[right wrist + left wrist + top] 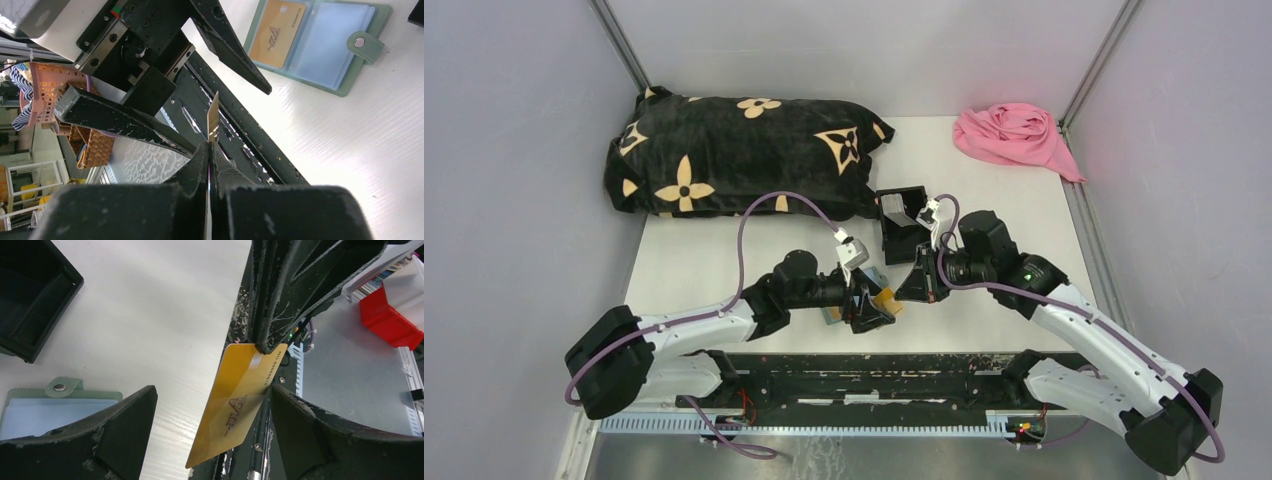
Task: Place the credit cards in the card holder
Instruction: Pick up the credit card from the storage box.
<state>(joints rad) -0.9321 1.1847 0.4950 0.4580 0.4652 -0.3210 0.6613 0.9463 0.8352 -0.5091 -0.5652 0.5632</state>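
My right gripper [208, 145] is shut on one end of a yellow credit card [235, 405], seen edge-on in the right wrist view [213, 117]. It holds the card between the wide-open jaws of my left gripper [212, 390], with the card close to the right-hand finger. In the top view both grippers meet over the table's near middle, with the card [887, 300] between them. The sage-green card holder [325, 42] lies open on the table with a tan card [277, 32] in its left slot. It also shows beside my left finger [60, 395].
A black open-topped box [902, 215] stands just behind the grippers. A black flower-print pillow [734, 150] lies at the back left and a pink cloth [1014, 135] at the back right. The black rail [874, 365] runs along the near edge.
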